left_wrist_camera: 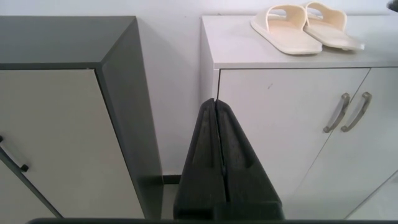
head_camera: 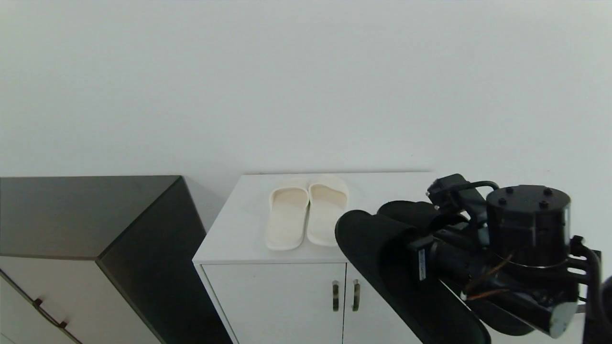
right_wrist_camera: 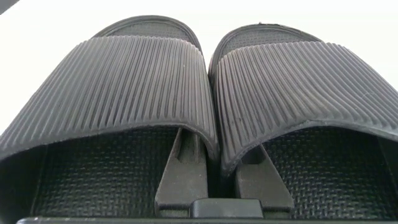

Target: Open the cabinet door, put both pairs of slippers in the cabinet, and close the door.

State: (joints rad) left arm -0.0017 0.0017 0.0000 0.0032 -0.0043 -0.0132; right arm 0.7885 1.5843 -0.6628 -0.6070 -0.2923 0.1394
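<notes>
right gripper [right_wrist_camera: 219, 180] clamps the black slippers [right_wrist_camera: 143, 81] by their adjoining inner walls, white cabinet [head_camera: 277, 296] ahead. left gripper [left_wrist_camera: 217, 155] closed, empty, facing its shut doors [left_wrist_camera: 292, 124]; cream slippers [head_camera: 306, 215] on top beyond it.

Bright, even, diffuse light, with a soft shadow beside the white cabinet [head_camera: 239, 234]
</notes>
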